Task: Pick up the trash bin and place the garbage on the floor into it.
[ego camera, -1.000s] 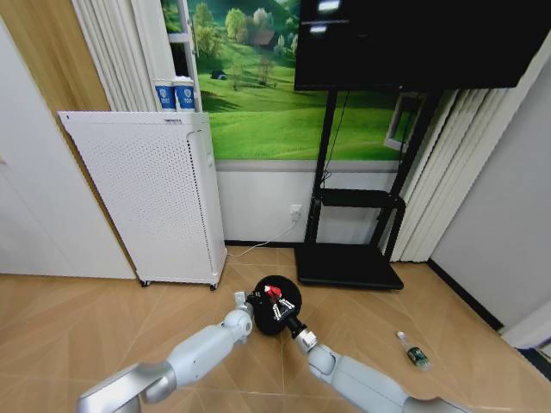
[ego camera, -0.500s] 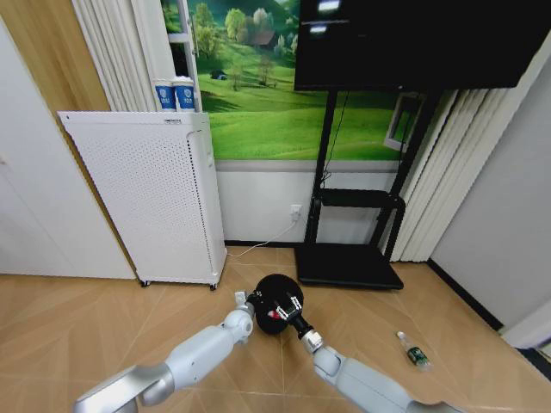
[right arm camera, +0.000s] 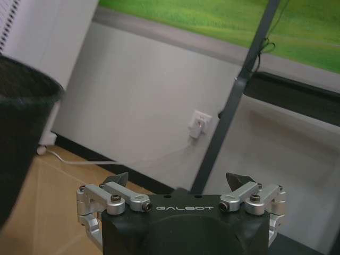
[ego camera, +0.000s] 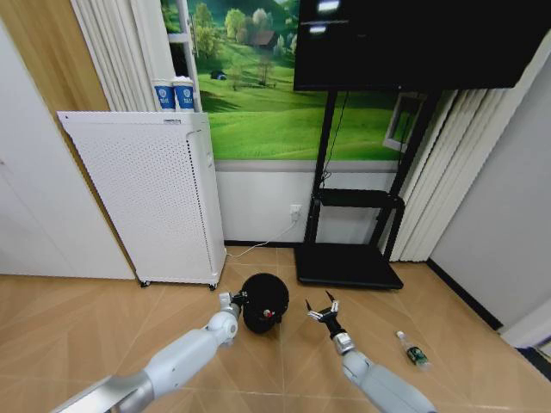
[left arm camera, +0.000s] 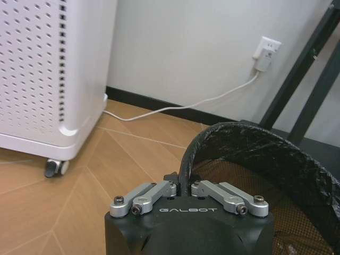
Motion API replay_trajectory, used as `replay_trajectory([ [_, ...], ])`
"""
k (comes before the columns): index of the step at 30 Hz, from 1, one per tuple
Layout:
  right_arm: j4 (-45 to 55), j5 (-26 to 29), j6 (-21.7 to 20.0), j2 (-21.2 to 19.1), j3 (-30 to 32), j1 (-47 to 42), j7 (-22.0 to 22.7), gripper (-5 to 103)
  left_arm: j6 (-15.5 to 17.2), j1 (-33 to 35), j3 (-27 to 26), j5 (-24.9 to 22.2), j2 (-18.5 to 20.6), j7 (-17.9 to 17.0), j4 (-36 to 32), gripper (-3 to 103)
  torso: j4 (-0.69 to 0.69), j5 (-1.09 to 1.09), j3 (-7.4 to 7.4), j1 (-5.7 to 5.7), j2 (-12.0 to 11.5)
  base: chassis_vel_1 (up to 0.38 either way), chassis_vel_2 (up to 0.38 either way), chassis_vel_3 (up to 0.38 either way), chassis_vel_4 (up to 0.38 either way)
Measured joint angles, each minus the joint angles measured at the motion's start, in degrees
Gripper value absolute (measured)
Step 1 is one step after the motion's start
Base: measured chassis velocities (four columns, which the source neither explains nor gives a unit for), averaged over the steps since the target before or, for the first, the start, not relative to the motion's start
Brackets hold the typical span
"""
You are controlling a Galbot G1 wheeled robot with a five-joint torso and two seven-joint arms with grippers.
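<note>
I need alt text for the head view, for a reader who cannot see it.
The left gripper holds the black trash bin by its rim, while the right gripper is open beside it; a small bottle lies on the wood floor.

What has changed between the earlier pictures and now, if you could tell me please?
The right gripper has pulled out from over the bin to its right side, open and empty; the red piece it held a second ago is gone from it. The left gripper, shut on the bin's rim, has shifted the bin slightly left. The bottle stays on the floor.
</note>
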Motion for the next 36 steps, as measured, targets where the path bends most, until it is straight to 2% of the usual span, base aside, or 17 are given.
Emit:
replay_trajectory([
  [4, -6.14, 0.08, -0.01, 0.95, 1.19, 1.05, -2.00, 100, -0.70, 1.59, -2.35, 0.34, 2.20, -0.36, -1.67, 7, 0.02, 0.01, 0.00, 0.00, 0.00, 0.000, 0.000, 0.000, 0.000],
  [7, -6.83, -0.10, -0.07, 1.10, 1.18, 1.16, -2.43, 100, -1.28, 2.03, -3.28, 0.55, 2.40, -0.61, -1.78, 7, 0.02, 0.00, 0.00, 0.00, 0.00, 0.000, 0.000, 0.000, 0.000],
  [10, -5.86, -0.18, -1.25, 1.45, 0.50, 1.02, -1.57, 100, -2.14, 3.13, -6.47, 3.32, 2.20, -1.77, -1.60, 7, 0.00, 0.01, 0.00, 0.00, 0.00, 0.000, 0.000, 0.000, 0.000],
  [14, -4.52, 0.09, -2.00, 1.23, 0.32, 0.79, -1.31, 100, -1.93, 3.75, -6.96, 4.82, 2.52, -2.58, -2.19, 7, 0.02, 0.01, 0.00, 0.00, 0.00, 0.000, 0.000, 0.000, 0.000],
  [17, -3.18, 0.77, -2.08, 0.92, 0.43, 0.46, -1.37, 100, -2.07, 4.65, -7.33, 7.61, 2.92, -3.46, -3.69, 7, 0.02, 0.02, 0.00, 0.00, 0.00, 0.000, 0.000, 0.000, 0.000],
  [22, -2.88, 1.39, -1.75, 0.30, 0.87, 0.19, -1.96, 100, -2.19, 5.37, -7.66, 9.05, 3.39, -4.08, -5.38, 7, -0.02, -0.01, 0.00, 0.00, 0.00, 0.000, 0.000, 0.000, 0.000],
  [36, -2.34, 1.50, -0.97, -0.29, 2.19, -1.38, -2.69, 100, -2.05, 8.52, -9.29, 9.17, 4.25, -3.59, -8.89, 7, 0.01, 0.01, 0.02, 0.01, 0.02, 0.000, 0.000, 0.000, 0.000],
])
